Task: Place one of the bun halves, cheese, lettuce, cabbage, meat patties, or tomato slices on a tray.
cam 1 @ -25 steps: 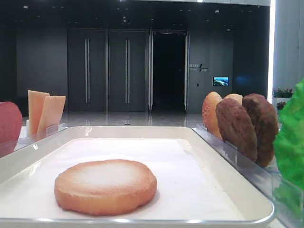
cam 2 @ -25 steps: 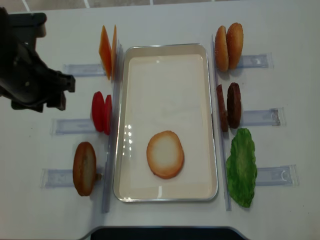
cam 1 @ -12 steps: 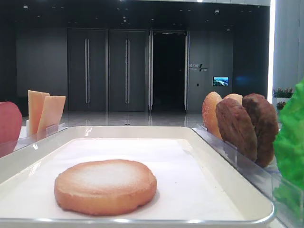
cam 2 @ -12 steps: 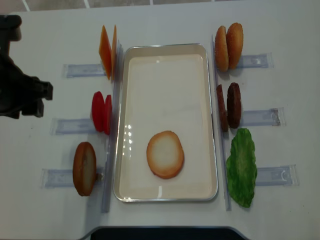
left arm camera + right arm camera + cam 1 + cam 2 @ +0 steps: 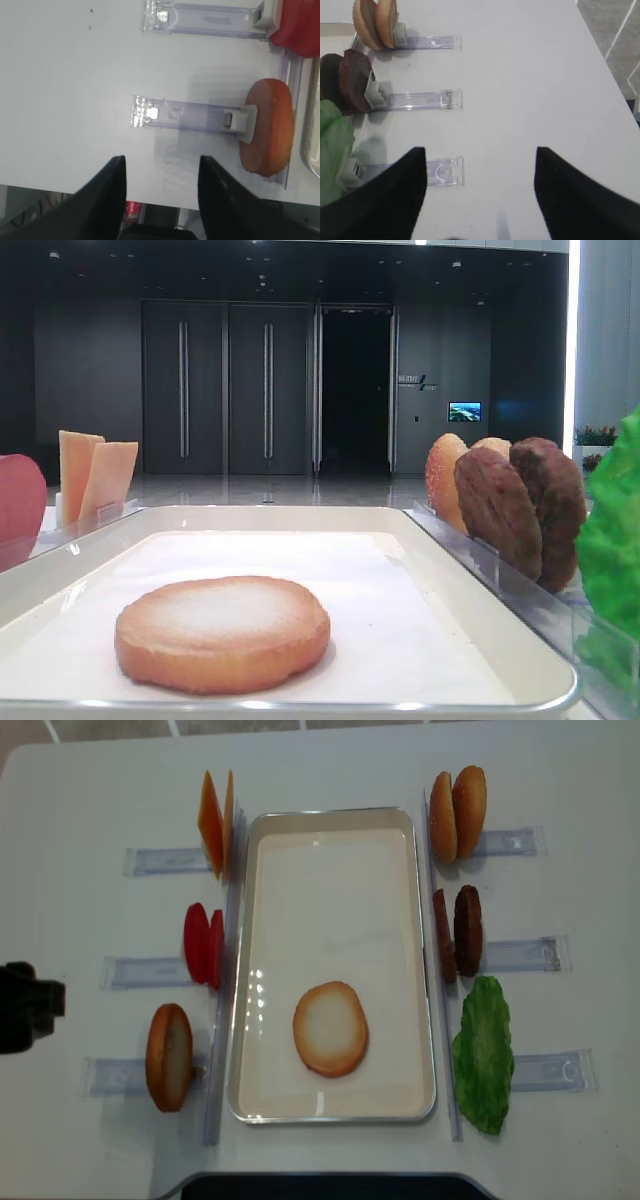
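The left tool (image 5: 161, 192) hangs with its fingers spread over bare bench (image 5: 70, 90), pinching nothing; just ahead of it a clear holder (image 5: 187, 115) props one bun half (image 5: 267, 127) on edge, and beyond that lies the tray (image 5: 243, 970) with another bun half (image 5: 330, 1028) flat inside. The right tool (image 5: 481, 187) is likewise spread and empty, with lettuce (image 5: 332, 150) beside its left finger and meat patties (image 5: 347, 80) farther ahead.

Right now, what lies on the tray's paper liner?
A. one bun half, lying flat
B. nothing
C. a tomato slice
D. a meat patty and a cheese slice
A: a single bun half lies flat, pale face up, on the tray; every other ingredient stands outside it.
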`<state>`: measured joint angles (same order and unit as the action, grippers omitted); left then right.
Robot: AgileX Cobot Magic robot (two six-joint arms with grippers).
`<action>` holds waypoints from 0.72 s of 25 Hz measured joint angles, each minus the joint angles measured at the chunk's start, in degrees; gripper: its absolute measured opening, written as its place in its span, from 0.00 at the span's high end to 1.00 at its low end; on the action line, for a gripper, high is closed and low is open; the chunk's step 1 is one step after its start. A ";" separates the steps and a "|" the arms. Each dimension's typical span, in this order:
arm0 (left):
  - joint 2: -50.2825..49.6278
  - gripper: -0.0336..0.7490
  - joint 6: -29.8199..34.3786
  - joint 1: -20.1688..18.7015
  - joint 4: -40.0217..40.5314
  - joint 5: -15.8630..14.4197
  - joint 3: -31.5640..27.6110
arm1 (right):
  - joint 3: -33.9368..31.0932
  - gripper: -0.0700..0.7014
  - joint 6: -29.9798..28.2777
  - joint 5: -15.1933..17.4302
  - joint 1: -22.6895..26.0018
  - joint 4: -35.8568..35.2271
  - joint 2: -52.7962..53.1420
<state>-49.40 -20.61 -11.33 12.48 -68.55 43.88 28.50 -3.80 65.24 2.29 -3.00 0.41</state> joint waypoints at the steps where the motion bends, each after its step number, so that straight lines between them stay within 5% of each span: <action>1: 1.86 0.50 0.00 0.00 -0.83 -0.14 -0.75 | 0.00 0.30 0.00 0.00 0.00 0.00 0.00; 18: 24.05 0.56 3.19 0.00 -3.27 0.76 -12.69 | 0.00 0.30 0.00 0.00 0.00 0.00 0.00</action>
<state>-25.34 -17.42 -11.33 9.22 -67.79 31.20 28.50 -3.80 65.24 2.29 -3.00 0.41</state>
